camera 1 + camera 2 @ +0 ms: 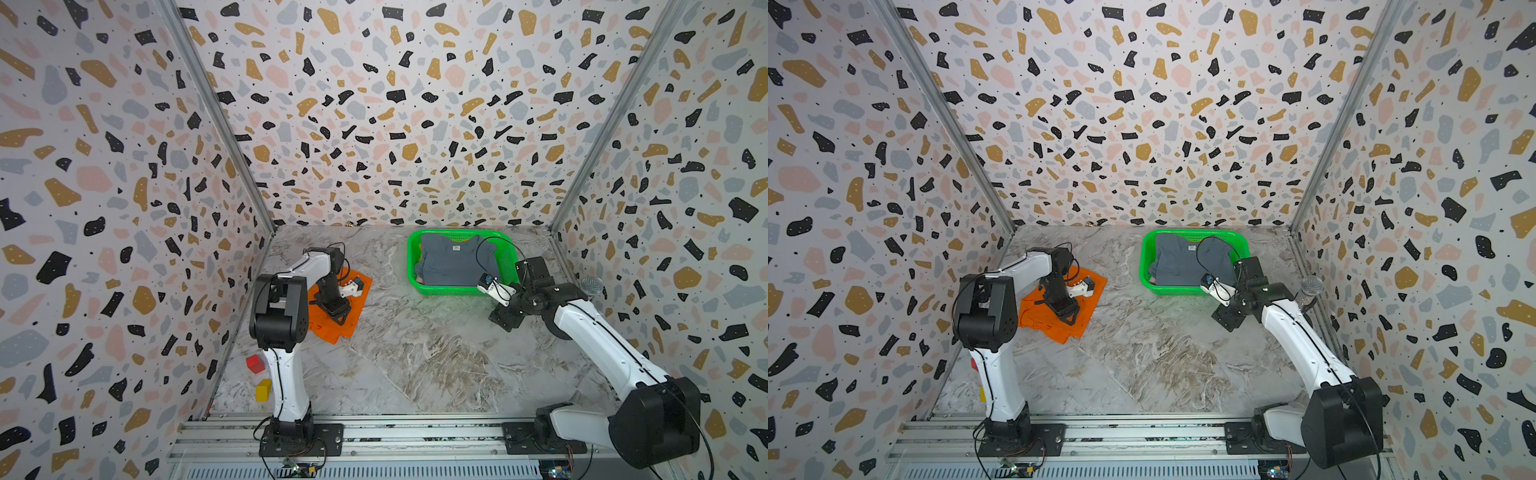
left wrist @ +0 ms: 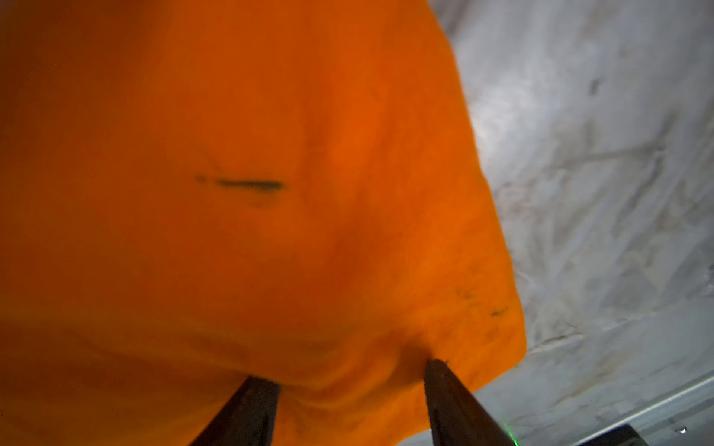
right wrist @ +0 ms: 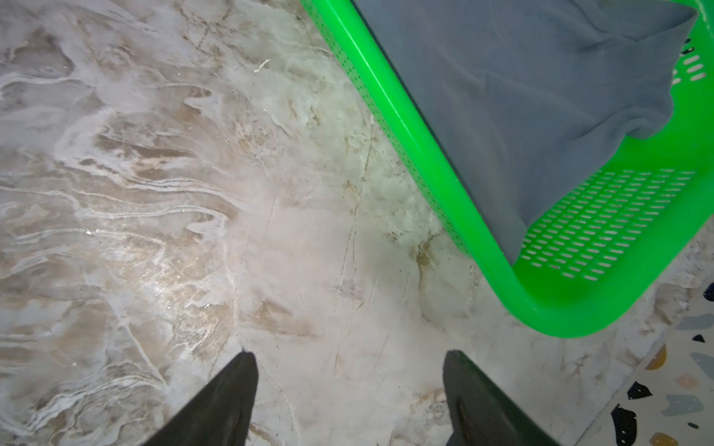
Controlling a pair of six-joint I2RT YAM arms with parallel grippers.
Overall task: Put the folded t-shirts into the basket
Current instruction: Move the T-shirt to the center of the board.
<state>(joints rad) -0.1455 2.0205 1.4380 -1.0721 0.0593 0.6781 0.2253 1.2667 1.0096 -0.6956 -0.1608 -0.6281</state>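
Observation:
An orange folded t-shirt (image 1: 328, 330) (image 1: 1038, 316) lies on the marble table at the left. My left gripper (image 1: 338, 316) (image 1: 1069, 313) (image 2: 347, 371) presses down on it near one edge. Its fingers stand apart and the orange cloth (image 2: 270, 154) bulges up between them. A slate grey t-shirt (image 1: 453, 262) (image 1: 1183, 262) (image 3: 521, 96) lies on top inside the green basket (image 1: 411, 257) (image 1: 1144, 262) (image 3: 425, 154) at the back right. My right gripper (image 1: 500, 320) (image 1: 1225, 320) (image 3: 347, 355) hangs open over bare table, just in front of the basket's near right corner, holding nothing.
A red cube (image 1: 255, 363) and a yellow block (image 1: 263, 390) sit by the left wall to the left of the left arm. A microphone (image 1: 591, 286) (image 1: 1310, 289) stands by the right wall. Patterned walls close in three sides of the table.

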